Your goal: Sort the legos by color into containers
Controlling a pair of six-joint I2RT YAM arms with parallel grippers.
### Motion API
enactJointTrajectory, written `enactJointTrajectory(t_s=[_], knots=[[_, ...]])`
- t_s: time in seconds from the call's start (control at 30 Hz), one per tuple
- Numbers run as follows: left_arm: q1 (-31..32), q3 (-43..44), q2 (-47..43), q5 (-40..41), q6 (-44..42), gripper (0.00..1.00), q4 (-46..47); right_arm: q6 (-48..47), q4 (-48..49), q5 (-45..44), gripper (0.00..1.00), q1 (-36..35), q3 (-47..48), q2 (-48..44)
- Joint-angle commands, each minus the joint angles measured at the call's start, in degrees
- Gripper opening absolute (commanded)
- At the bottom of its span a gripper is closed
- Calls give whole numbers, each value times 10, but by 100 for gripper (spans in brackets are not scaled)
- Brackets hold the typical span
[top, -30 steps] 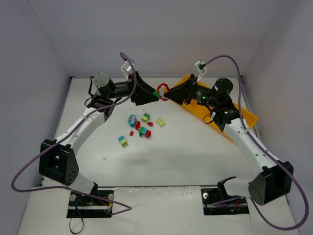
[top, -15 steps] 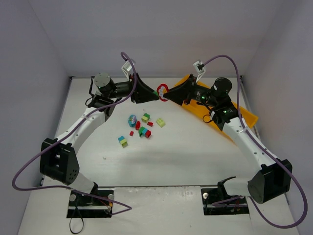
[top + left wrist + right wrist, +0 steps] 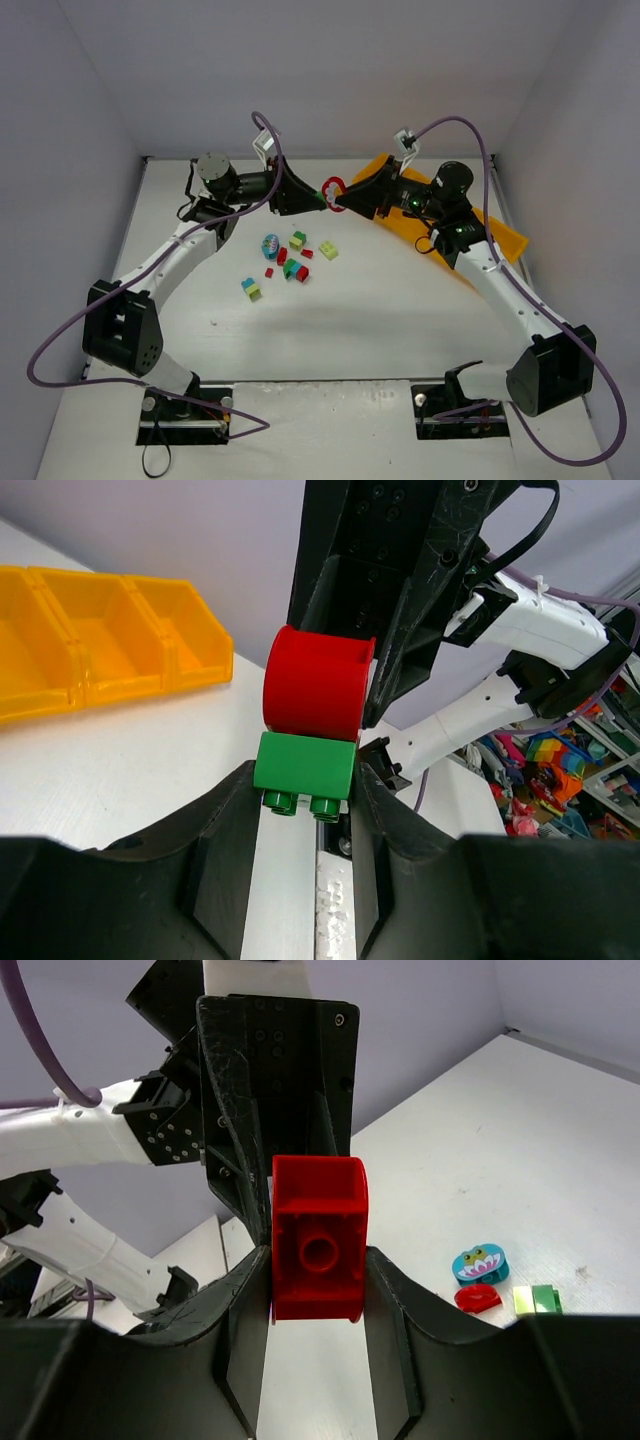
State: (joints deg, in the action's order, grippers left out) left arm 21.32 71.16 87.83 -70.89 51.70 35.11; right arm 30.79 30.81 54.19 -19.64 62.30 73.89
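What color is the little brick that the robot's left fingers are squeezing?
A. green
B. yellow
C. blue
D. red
A: the left wrist view shows the green brick pinched between the left fingers. The red brick touching it is held by the right fingers.

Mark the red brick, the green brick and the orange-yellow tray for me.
red brick [image 3: 320, 1250]: right wrist view, on the face with the round hole.
green brick [image 3: 305, 765]: left wrist view, on its flat side face.
orange-yellow tray [image 3: 130, 685]: left wrist view, on its front wall.
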Motion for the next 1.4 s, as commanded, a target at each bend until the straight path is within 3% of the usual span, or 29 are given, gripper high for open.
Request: enactJointTrajectory(t_s=[0.0, 0.3, 0.37, 0.43, 0.47, 0.57, 0.63, 0.77, 1.0, 1.27, 1.37], knots=[[0, -6, -32, -38, 5, 0, 43, -31, 48, -23, 0, 34, 3, -18], [-22, -38, -51, -43, -13, 0, 36, -35, 42, -11, 0, 96, 6, -12], [-27, -44, -57, -43, -21, 0, 27, -49, 23, -28, 0, 108, 13, -2], [-30, -49, -62, -36, -52, 0, -11, -77, -31, -100, 0, 108, 26, 9], [-31, -48, -70, -30, -71, 0, -34, -98, -44, -129, 0, 108, 40, 23], [-31, -28, -92, 18, -196, 0, -253, -119, -64, -240, 0, 108, 52, 54], [-30, -18, -107, 66, -256, 0, -343, -126, -65, -310, 0, 107, 62, 82], [-30, -22, -131, 134, -285, 0, -419, -133, -69, -409, 0, 101, 87, 140], [-28, -56, -181, 238, -288, 0, -461, -138, -68, -498, 0, 89, 148, 253], [-28, -66, -188, 262, -284, 0, -468, -134, -68, -494, 1, 84, 218, 378], [-29, -62, -180, 261, -279, 0, -461, -135, -68, -493, 6, 83, 239, 407]])
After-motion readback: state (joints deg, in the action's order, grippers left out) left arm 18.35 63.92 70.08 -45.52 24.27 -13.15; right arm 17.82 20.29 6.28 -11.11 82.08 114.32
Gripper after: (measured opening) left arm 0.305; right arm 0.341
